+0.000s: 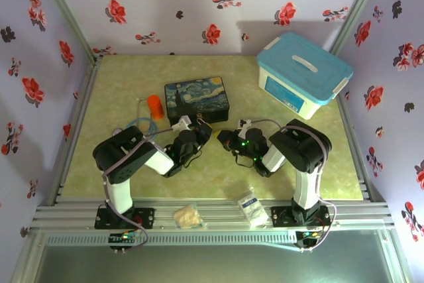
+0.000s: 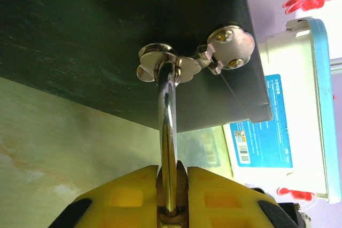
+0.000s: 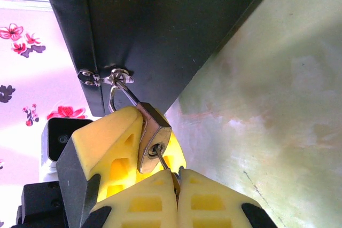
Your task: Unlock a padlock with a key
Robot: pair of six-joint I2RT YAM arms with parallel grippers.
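The left gripper (image 2: 172, 185) is pinching the padlock (image 3: 154, 137) and the right gripper (image 3: 175, 182) is clamping the key (image 3: 162, 158) in its keyhole, so an off-axis twist could bend it.

**Printed matter.** A blue label (image 2: 265, 124) is carried on the white wall of the storage box (image 2: 304, 78). Lines of small white lettering are printed across it, too fine to be read. A barcode (image 2: 243, 145) on a white patch is set at one corner of the label, and its figures cannot be made out. Blue print is borne by a small white packet (image 1: 252, 207) and is likewise illegible. No word, brand or number can be read.
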